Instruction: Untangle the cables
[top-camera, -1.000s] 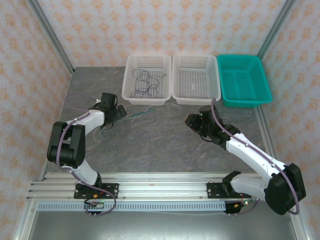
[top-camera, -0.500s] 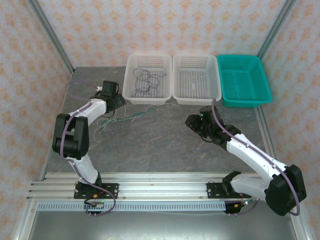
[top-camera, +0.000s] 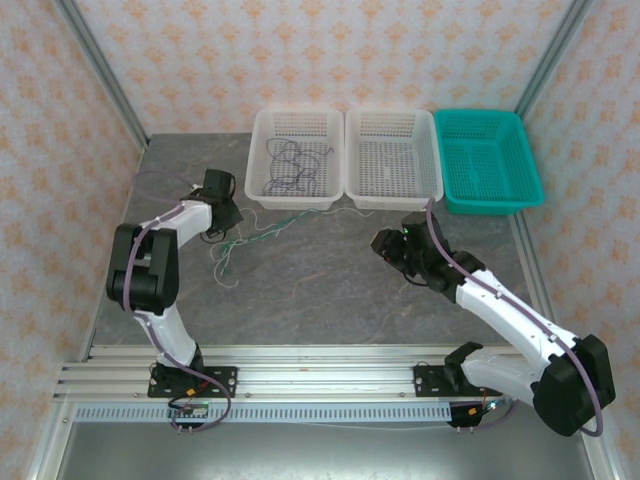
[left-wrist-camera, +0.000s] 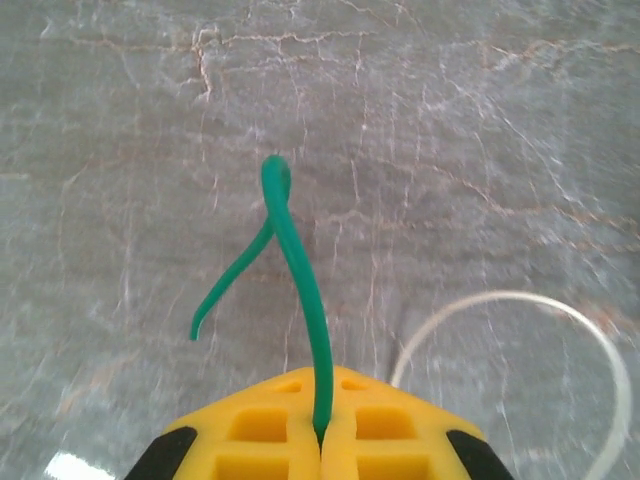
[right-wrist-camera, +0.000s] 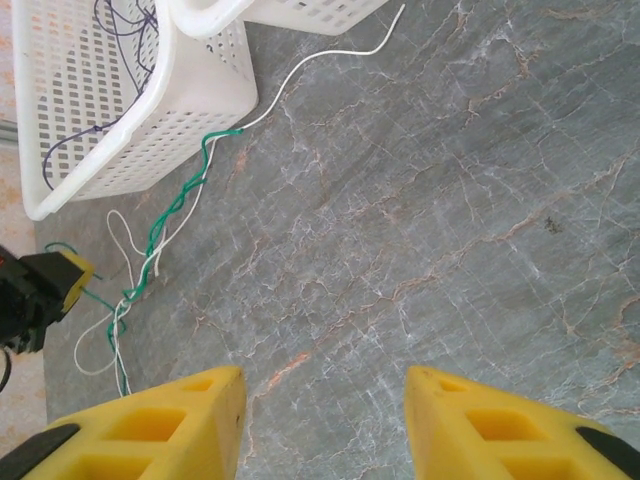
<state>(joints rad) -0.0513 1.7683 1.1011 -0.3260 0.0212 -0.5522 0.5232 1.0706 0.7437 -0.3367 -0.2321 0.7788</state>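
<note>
Fingers (left-wrist-camera: 260, 435) of left gripper (left-wrist-camera: 322, 400) pinching the green cable (left-wrist-camera: 300, 270) left of the white basket (top-camera: 290, 203), likely to draw it off the white cable (left-wrist-camera: 560, 310); right gripper (right-wrist-camera: 320, 378) spread, waiting.

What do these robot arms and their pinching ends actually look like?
The left arm and right arm are slim, with white shells and black joints, and a thick lavender cable runs along each. The left tool and right tool each have two chunky yellow fingers with square recesses and black backing.
</note>
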